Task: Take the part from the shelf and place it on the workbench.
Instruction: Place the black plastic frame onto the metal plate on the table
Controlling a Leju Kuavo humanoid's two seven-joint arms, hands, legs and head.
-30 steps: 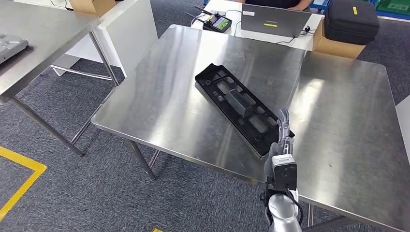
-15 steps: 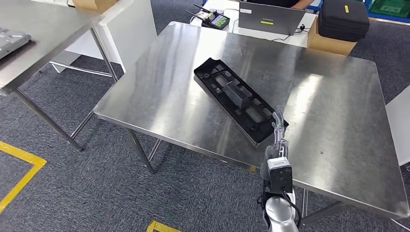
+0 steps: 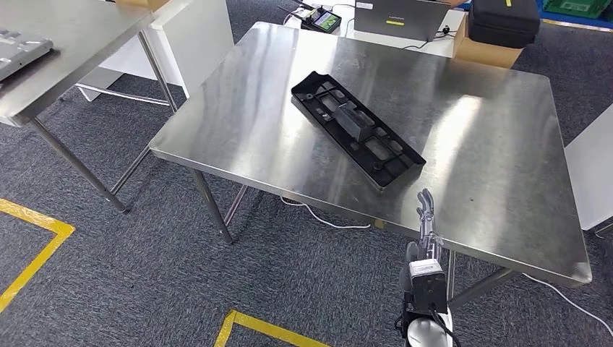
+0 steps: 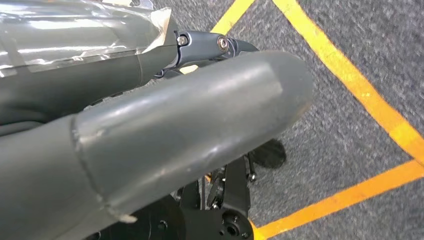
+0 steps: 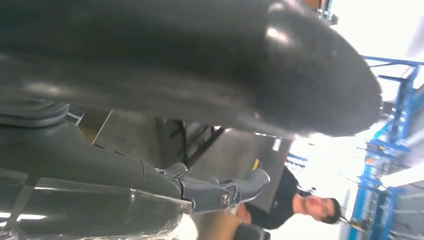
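floor: grey carpet | yellow tape lines | steel side table

Right arm raised at lower frame; right hand upright, fingers straight, slightly apart, holding nothing. Left hand hangs low, thick thumb extended, grasp state unclear.

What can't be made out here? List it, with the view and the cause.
- Left hand: left wrist view, the thumb hides its fingers' pose.
- Black part: right wrist view, mostly behind the right hand.
- Laptop: head view, cut by the top edge.
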